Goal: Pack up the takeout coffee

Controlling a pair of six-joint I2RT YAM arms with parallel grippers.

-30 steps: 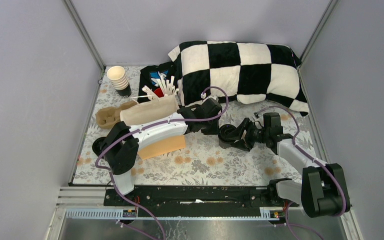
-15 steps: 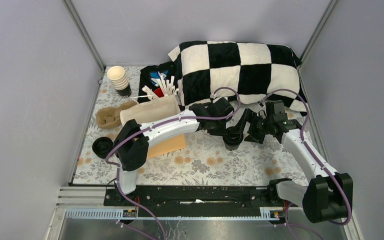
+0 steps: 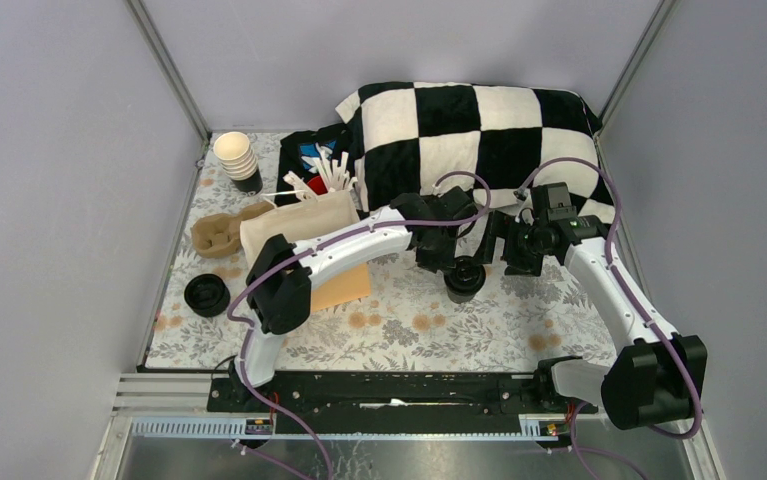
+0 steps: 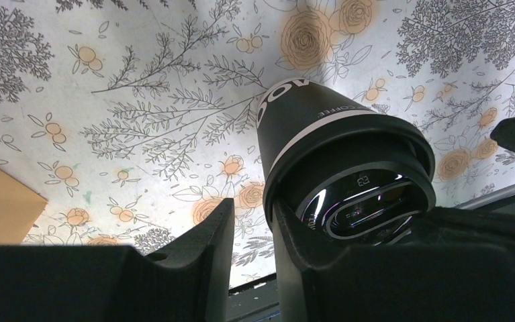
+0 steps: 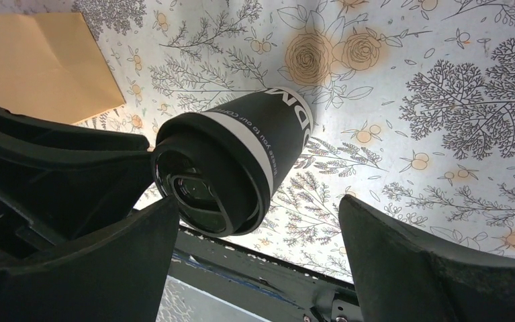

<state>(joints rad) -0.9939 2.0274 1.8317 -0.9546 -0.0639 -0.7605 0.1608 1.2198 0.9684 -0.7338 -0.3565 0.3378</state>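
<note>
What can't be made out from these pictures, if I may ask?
- Whether the takeout coffee holds liquid: its lid covers it in every view.
- Whether the left jaws touch that lid: left wrist view, black against black.
- The cup's full lettering: both wrist views, curving out of sight.

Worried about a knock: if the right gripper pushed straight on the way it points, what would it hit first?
Probably the lidded coffee cup, standing ahead between the open fingers of the right gripper, though depth is unclear.
</note>
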